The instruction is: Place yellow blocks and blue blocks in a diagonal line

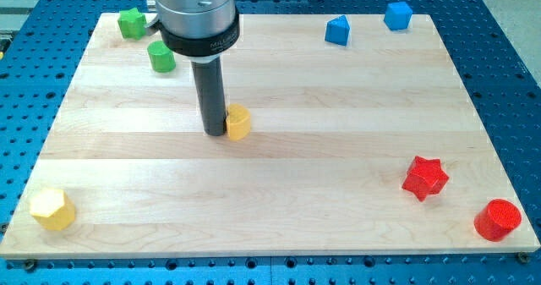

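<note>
While contact holds: my tip (pixel 216 134) stands touching the left side of the small yellow block (pixel 239 122) near mid-board, so any push drives it toward the view's right.
Tip state: a bare rod with no jaws; nothing is clamped, it only leans against the block.
Other yellow: a yellow hexagonal block (pixel 52 209) sits in the bottom-left corner, well apart.
Blues: a blue block (pixel 338 30) and a blue cube (pixel 397 15) lie near the top edge, at upper right.
Line judged: corner yellow, mid yellow and the blues already trend bottom-left to top-right.
Room: open wood (pixel 321 133) lies right of and above the block.
Clutter: green pieces (pixel 132 23) upper left, red pieces (pixel 424 178) lower right, both off the diagonal.
</note>
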